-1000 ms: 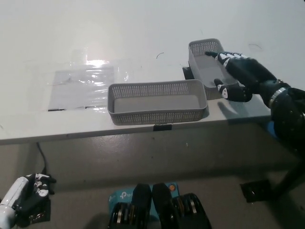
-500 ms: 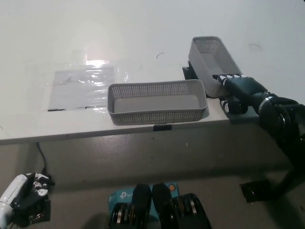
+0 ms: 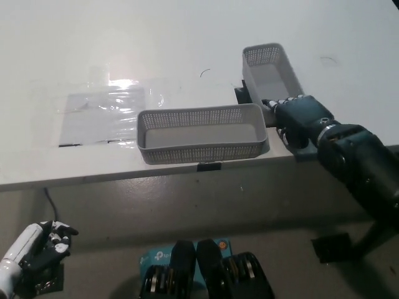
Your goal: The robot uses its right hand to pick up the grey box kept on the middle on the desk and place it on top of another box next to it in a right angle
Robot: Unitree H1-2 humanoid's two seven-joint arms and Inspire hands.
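— Where were the two boxes at that moment?

— Both stood on the white desk (image 3: 187, 37); the wider grey mesh box (image 3: 201, 132) lay lengthwise along the front edge, near the middle; the narrower grey box (image 3: 269, 75) stood just beside its right end, running away from the edge, so the two already made roughly a right angle; neither was stacked on the other.

— And the right hand?

— The black right hand (image 3: 294, 115) sat at the near end of the narrower box, right where that box met the right end of the wider one; its fingers (image 3: 278, 103) were curled over the near rim of the narrower box; I could not tell whether they truly gripped the wall or only rested against it; the box itself was still down on the desk, not lifted.

— The other hand?

— The white left hand (image 3: 34, 249) hung low at the lower left, well below the desk's edge, holding nothing; its fingers looked loosely bent and apart.

— Anything else on the desk?

— A clear plastic sheet (image 3: 103, 112) lay flat to the left of the wider box, catching a bright glare; a small dark clip (image 3: 209, 166) showed at the desk's front edge under the wider box.
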